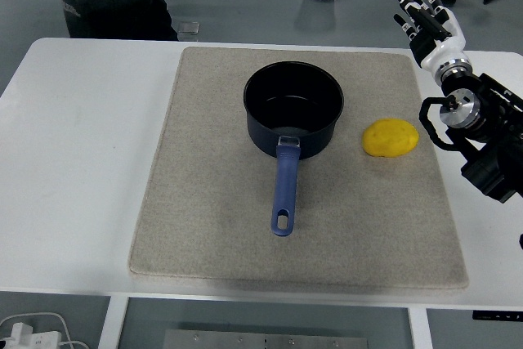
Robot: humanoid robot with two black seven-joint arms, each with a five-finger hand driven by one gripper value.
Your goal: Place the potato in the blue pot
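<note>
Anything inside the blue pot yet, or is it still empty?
The blue pot looks empty: only its dark, glossy bottom shows. The near wall hides a sliver of the floor inside. The potato lies on the mat to the pot's right; the right hand holds nothing.

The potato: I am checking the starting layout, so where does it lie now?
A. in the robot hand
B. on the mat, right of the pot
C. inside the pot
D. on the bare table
B: the potato lies on the mat, right of the pot, untouched.
</note>
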